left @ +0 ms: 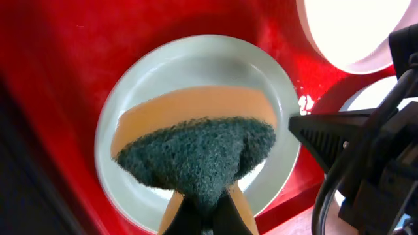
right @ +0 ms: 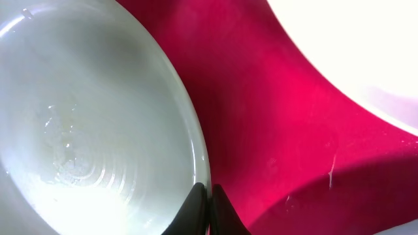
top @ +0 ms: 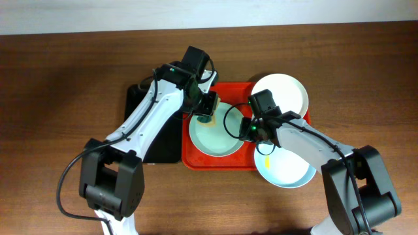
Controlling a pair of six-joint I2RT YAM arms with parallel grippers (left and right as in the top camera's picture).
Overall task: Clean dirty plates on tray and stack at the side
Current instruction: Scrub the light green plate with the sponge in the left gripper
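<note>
While the left gripper (top: 206,108) holds its fingers clamped on an orange foam sponge with a dark green scouring face (left: 196,153), the sponge hangs just beyond them over the round pale green shallow plate (left: 189,65) in the large red rectangular plastic tray (left: 65,52). The right gripper (right: 208,202) pinches this plate's rim between narrowed fingers. A round white plate (right: 353,39) lies right of those fingers, and a yellow-smeared round pale blue plate (top: 290,173) lies in front and to the right of them.
</note>
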